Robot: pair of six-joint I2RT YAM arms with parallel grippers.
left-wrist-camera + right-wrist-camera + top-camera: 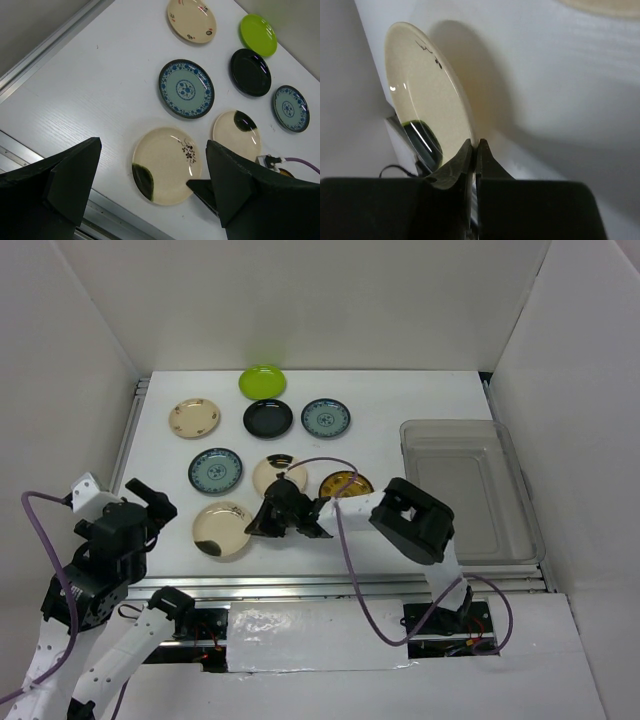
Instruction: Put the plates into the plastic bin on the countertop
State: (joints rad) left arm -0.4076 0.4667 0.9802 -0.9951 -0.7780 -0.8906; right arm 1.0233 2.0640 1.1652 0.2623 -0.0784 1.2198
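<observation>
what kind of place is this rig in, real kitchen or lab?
Most likely a lab test cell, not a kitchen: plain white walls box in a white countertop with metal rails, and the plates are laid out in rough rows beside a clear plastic bin.

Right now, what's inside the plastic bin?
Nothing is visible inside the plastic bin; only its clear floor shows. The right arm covers its near-left corner, so that part cannot be checked.
</observation>
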